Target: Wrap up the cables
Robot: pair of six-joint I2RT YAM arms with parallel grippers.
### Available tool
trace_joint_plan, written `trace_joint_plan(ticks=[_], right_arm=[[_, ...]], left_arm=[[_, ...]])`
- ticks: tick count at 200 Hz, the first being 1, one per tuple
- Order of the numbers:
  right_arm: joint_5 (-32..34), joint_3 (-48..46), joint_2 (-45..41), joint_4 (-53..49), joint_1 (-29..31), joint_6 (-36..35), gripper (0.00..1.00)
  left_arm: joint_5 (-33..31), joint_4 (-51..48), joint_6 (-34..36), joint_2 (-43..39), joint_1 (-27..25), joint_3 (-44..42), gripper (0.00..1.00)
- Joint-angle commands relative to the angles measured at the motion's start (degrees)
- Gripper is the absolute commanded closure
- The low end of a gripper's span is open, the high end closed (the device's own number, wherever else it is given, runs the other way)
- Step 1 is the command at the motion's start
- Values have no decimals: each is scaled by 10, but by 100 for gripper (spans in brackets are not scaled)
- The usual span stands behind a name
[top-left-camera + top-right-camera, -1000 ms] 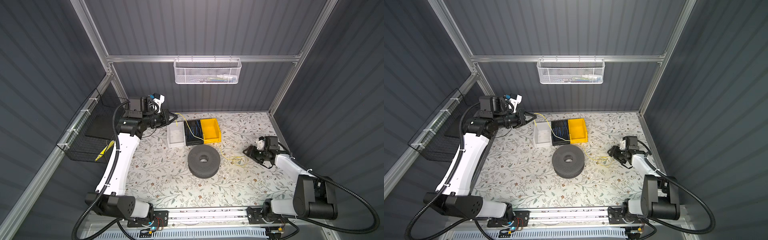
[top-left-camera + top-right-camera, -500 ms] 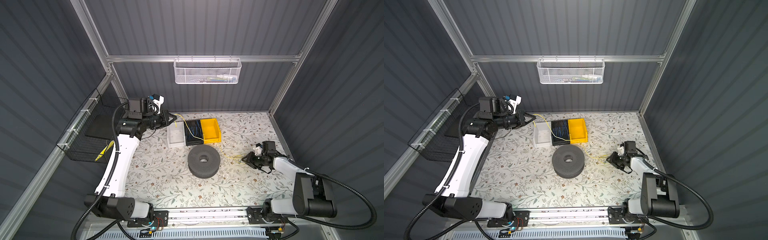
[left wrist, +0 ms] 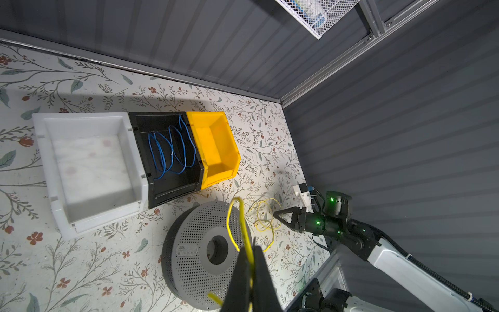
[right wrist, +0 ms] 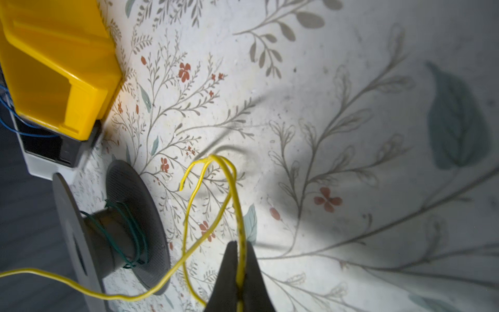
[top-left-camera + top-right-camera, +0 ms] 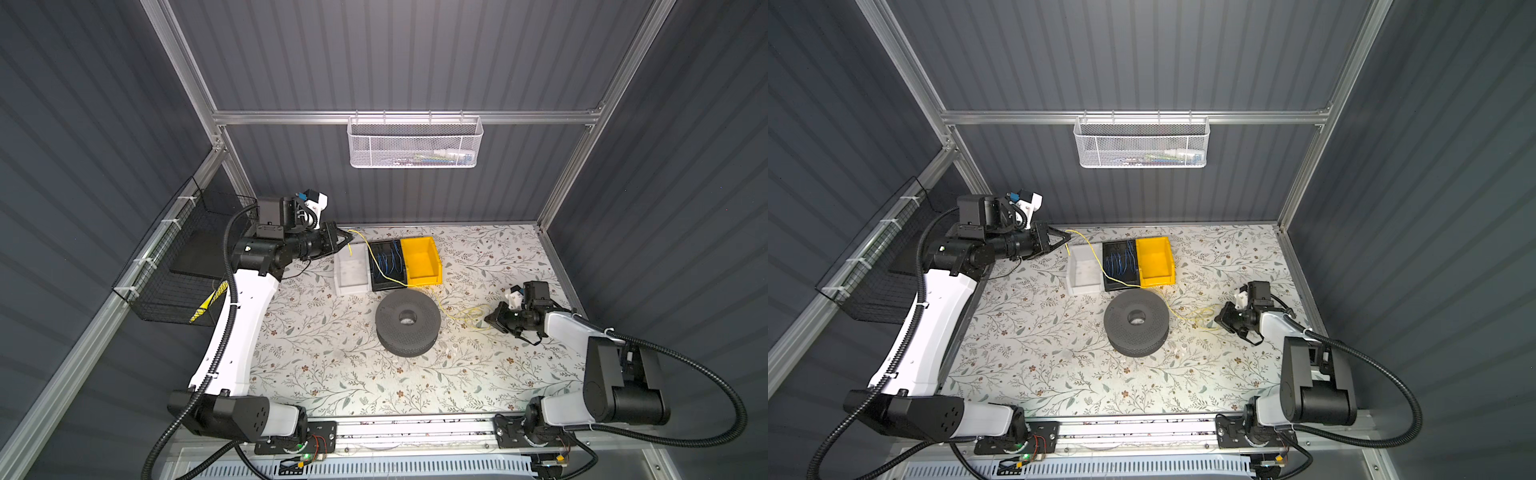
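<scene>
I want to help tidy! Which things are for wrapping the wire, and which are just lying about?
Job: yellow wire, left gripper, right gripper (both pinching it), probably spool.
Lying about: white bin, black bin, yellow bin, basket.

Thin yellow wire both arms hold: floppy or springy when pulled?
Probably floppy: the thin yellow wire sags from the left end effector across the black plastic bin to the floral table. Likely some memory: loops near the right end effector lie curled. May snag on the bin rim when pulled.
</scene>
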Motion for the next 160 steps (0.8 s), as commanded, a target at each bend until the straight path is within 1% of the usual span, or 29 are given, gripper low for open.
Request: trace_joint_plan(ticks=[1, 22, 38, 51, 54, 66, 74, 90, 100, 105, 119, 127, 130, 132, 136, 146, 155, 160], right_arm=[[6, 16, -25, -12, 3, -7, 100], [7, 27, -68, -43, 3, -9, 100], [4, 49, -103, -76, 4, -10, 100], [2, 75, -127, -98, 6, -9, 100], [1, 81, -132, -116, 7, -9, 100], [-2, 108, -147, -144, 11, -12, 100], [-7, 125, -151, -159, 13, -12, 100], [-20, 150, -157, -179, 18, -10, 100], [-27, 160, -160, -190, 22, -9, 100], [-28, 164, -161, -194, 24, -9, 100], [-25, 173, -164, -207, 32, -11, 100], [-23, 177, -165, -211, 35, -12, 100], [-22, 177, -165, -212, 36, -12, 100], [-22, 177, -165, -212, 36, -12, 100], [-21, 178, -165, -211, 37, -12, 100], [-20, 179, -162, -212, 38, -13, 100], [-18, 182, -160, -211, 37, -13, 100], [-17, 182, -159, -210, 38, -12, 100]], left_arm=[[-5, -20, 17, -20, 0, -7, 100], [-20, -37, 32, -28, 0, -34, 100], [-48, -59, 51, -34, 0, -60, 88], [-65, -71, 63, -39, 0, -78, 86], [-69, -73, 64, -39, 0, -82, 86], [-79, -77, 68, -44, 0, -96, 82], [-85, -78, 70, -46, 0, -103, 79], [-98, -85, 72, -52, 0, -115, 78], [-110, -97, 75, -56, 0, -122, 75], [-114, -104, 78, -57, 0, -126, 72], [-133, -118, 82, -63, 0, -135, 55], [-136, -118, 85, -67, -1, -140, 50], [-136, -132, 85, -67, 0, -141, 48], [-151, -134, 85, -68, 0, -142, 46], [-160, -136, 85, -68, 0, -143, 43], [-176, -143, 86, -68, -1, -142, 37], [-192, -151, 88, -64, 0, -139, 35], [-198, -154, 89, -63, -1, -138, 31]])
